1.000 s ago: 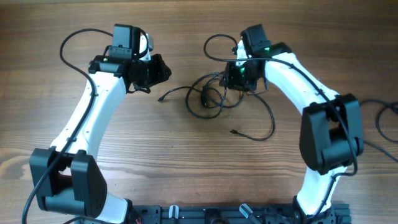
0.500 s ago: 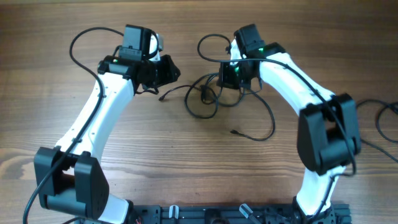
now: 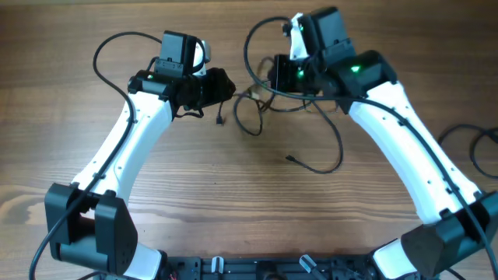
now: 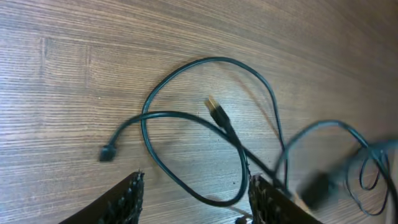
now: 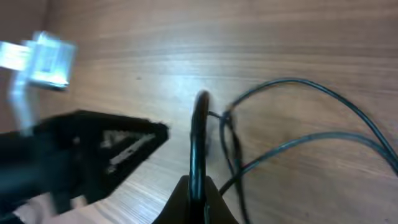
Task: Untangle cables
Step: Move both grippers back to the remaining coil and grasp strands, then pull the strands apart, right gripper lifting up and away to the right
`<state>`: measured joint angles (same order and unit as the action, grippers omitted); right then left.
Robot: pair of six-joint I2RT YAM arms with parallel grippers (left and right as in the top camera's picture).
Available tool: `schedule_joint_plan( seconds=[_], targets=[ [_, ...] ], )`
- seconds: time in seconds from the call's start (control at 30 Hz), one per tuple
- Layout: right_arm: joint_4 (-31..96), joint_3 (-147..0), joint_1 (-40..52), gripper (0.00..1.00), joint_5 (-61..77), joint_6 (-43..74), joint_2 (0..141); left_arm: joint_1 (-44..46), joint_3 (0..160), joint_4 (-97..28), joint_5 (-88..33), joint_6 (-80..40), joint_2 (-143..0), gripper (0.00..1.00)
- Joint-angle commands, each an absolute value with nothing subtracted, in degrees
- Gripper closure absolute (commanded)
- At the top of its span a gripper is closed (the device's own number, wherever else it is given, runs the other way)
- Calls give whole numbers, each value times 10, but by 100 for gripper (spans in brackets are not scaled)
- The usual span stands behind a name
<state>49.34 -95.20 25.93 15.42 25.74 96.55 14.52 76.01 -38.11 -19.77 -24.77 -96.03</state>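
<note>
Overhead: the thin black flexible cables (image 3: 257,117) lie knotted on the wooden desk (image 3: 233,194) between the arms. If the right tool (image 3: 274,78) pulls its strand up, the knot may tighten.
Left wrist: the left tool (image 4: 196,190) hangs with jaws apart and empty above a crossed loop and a metal-tipped plug (image 4: 214,110), detail unreadable from above.
Right wrist: only here is the right tool seen pinched together on one of the cables, which could slip free
</note>
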Motion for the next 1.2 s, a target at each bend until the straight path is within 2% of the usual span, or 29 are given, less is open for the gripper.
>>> schedule_joint_plan(
  seconds=[0.0, 0.17, 0.3, 0.37, 0.47, 0.6, 0.67, 0.83, 0.97, 1.07, 1.17],
  targets=[
    [514, -1029, 260, 96, 168, 255, 948, 148, 756, -379, -200, -249, -965, 41],
    [527, -1082, 260, 96, 201, 255, 941, 148, 756, -379, -200, -249, -965, 39],
    [546, -1128, 260, 96, 228, 258, 940, 148, 756, -378, -201, -249, -965, 32],
    [545, -1141, 255, 96, 244, 274, 935, 150, 756, -369, -220, -231, -965, 21],
    [529, -1149, 215, 96, 321, 298, 917, 153, 756, -324, -341, -182, -965, 9],
    [503, -1149, 155, 96, 467, 302, 901, 166, 756, -256, -417, -182, -965, 0],
    [485, -1149, 130, 96, 538, 303, 900, 187, 756, -208, -450, -185, -965, 0],
    [422, -1149, 116, 96, 589, 330, 900, 213, 756, -166, -504, -183, -965, 0],
    [420, -1149, 112, 96, 601, 330, 900, 211, 756, -135, -506, -182, -965, 0],
    [421, -1149, 73, 96, 599, 332, 900, 204, 756, -145, -525, -182, -964, 0],
    [447, -1148, 39, 96, 599, 316, 901, 178, 756, -235, -585, -57, -964, 0]
  ],
)
